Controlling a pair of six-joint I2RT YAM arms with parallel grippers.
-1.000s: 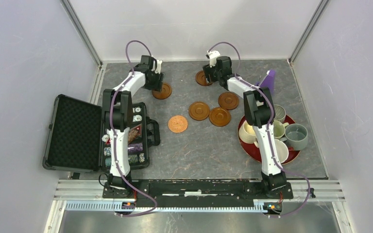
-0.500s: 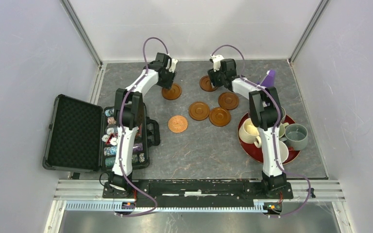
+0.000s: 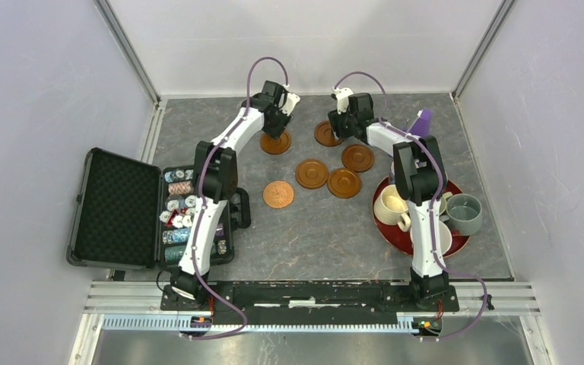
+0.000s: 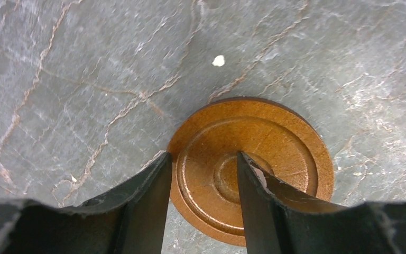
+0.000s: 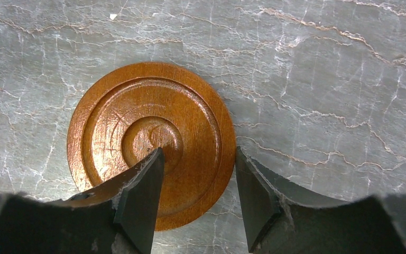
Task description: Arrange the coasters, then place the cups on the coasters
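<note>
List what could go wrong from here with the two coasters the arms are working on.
1. The left gripper is part open at the left coaster, one finger over its middle and one just outside its edge. The coaster may slip or tilt if lifted.
2. The right gripper is also part open at the right coaster, so it runs the same risk.
3. Both wrists work close together at the far side of the table. A careless move might make them collide.

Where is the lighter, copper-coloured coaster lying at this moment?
In the top view, the copper coaster lies flat on the table, right of the open black case and below-left of the nearest brown coaster.
</note>
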